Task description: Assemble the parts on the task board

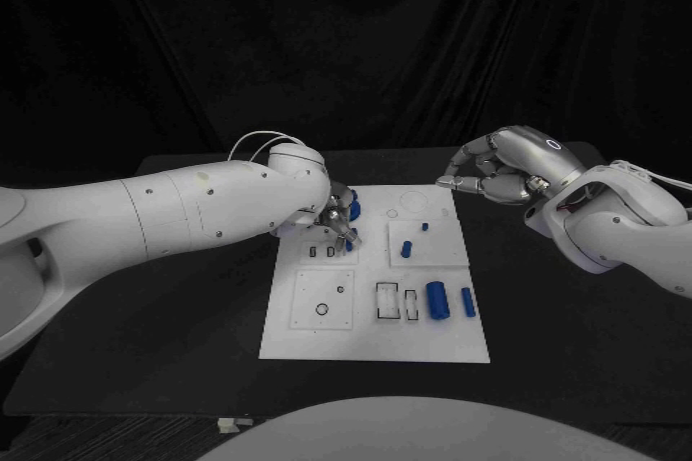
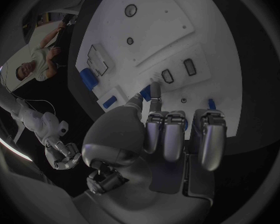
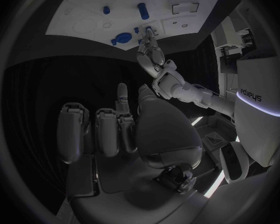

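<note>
- The left hand (image 1: 335, 224) is down over the far-left corner of the task board (image 1: 375, 346). Its fingers (image 2: 155, 92) reach toward a small blue part (image 2: 145, 90) by the small slotted plate; the rest are curled in. I cannot tell whether that part is pinched or merely touched.
- The right hand (image 1: 498, 171) hovers off the board's far-right corner, its fingers (image 3: 109, 132) loosely bent and holding nothing.
- The parts look like small, hard plastic pieces: light, stiff and smooth, likely to slip or roll if nudged. A pinch across the short sides of each seems safest.
- A blue peg (image 1: 407, 248) lies mid-board; two longer blue pieces (image 1: 438, 300) (image 1: 467, 301) lie side by side near the right edge, just beside two empty rectangular slots (image 1: 387, 299).
- The board itself is thin and may slide on the black surface (image 1: 548, 361) under a sideways push.
- There is open room on the near half of the board and on the surface to either side; the far-left corner is crowded by the left arm (image 1: 159, 216).
</note>
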`<state>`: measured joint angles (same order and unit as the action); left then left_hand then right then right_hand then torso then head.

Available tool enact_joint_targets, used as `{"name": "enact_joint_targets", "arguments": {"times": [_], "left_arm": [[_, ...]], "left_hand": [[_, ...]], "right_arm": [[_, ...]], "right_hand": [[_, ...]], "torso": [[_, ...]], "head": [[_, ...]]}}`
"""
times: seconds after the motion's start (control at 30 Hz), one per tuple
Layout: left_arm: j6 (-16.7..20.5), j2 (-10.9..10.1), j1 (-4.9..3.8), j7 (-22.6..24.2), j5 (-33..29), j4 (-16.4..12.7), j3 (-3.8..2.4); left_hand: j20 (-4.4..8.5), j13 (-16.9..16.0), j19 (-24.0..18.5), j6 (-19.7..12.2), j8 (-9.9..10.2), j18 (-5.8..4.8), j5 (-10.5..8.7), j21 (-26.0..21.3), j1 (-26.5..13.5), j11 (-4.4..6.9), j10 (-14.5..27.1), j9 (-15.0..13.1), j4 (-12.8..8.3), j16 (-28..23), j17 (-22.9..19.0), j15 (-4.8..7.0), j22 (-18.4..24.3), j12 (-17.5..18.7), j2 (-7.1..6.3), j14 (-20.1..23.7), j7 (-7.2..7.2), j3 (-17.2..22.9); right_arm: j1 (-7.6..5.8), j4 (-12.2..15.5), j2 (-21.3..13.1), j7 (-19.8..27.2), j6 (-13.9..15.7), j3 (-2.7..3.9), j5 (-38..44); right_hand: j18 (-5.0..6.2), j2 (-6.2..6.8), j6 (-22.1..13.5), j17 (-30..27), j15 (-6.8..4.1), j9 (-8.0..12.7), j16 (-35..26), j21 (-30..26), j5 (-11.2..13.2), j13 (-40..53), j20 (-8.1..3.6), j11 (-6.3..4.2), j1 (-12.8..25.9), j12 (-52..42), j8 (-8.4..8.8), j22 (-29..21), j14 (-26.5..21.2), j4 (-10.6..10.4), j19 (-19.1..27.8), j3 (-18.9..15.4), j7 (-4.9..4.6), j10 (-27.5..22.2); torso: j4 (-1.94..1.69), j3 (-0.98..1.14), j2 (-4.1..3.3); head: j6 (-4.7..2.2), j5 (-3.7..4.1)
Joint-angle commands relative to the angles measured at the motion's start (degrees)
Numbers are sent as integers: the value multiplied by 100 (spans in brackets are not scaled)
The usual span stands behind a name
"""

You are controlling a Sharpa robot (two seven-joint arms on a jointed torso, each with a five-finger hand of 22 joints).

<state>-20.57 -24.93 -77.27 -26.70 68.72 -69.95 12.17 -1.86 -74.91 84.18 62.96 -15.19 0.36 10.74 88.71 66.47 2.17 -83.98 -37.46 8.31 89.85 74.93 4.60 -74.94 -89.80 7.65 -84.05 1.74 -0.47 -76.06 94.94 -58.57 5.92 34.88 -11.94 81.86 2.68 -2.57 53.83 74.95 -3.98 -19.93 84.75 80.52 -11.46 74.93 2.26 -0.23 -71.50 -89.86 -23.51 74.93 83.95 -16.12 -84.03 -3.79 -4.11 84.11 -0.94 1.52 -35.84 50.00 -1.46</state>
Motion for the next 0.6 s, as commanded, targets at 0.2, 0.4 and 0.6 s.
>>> {"name": "enact_joint_targets", "arguments": {"times": [0.2, 0.4, 0.6], "left_arm": [[-86, 2, 18, 116, -2, 15, -5], [-85, 0, 20, 134, -2, 19, -5], [-80, -9, 23, 158, -2, 26, -5]], "left_hand": [[-30, -1509, 360, 67, 108, 37, 202, -23, 70, -26, -602, -22, -166, 15, 1507, -22, -1277, -20, -55, -595, -8, 205], [-26, -1509, 350, 69, 190, 41, 276, -32, 109, -24, -602, -37, -326, 15, 1507, -20, -1269, -20, -120, -595, -11, 434], [-28, -1509, 341, 64, 249, 44, 316, -40, 95, -28, -602, -48, -431, 15, 1507, -23, -1262, -20, -191, -595, -2, 605]], "right_arm": [[14, -8, 17, -134, -54, 4, 9], [14, -9, 20, -144, -64, 4, 9], [14, -8, 11, -159, -72, 4, 9]], "right_hand": [[-29, -15, -34, 345, -11, -10, -15, -21, -61, 1507, -5, -11, -47, -14, 25, 1190, 393, 14, -199, -17, 10, 589], [-27, -28, -35, 336, -11, -12, -19, -27, -106, 1507, -5, -10, -59, -14, 27, 1188, 392, 11, -197, -15, 10, 589], [-26, -36, -36, 335, -11, -13, -19, -32, -147, 1507, -4, -11, -76, -14, 30, 1187, 392, 12, -195, -12, 10, 589]], "torso": [[2, -2, 0], [-1, -2, 1], [-2, -2, 1]], "head": [[0, -41], [0, -54], [0, -52]]}}
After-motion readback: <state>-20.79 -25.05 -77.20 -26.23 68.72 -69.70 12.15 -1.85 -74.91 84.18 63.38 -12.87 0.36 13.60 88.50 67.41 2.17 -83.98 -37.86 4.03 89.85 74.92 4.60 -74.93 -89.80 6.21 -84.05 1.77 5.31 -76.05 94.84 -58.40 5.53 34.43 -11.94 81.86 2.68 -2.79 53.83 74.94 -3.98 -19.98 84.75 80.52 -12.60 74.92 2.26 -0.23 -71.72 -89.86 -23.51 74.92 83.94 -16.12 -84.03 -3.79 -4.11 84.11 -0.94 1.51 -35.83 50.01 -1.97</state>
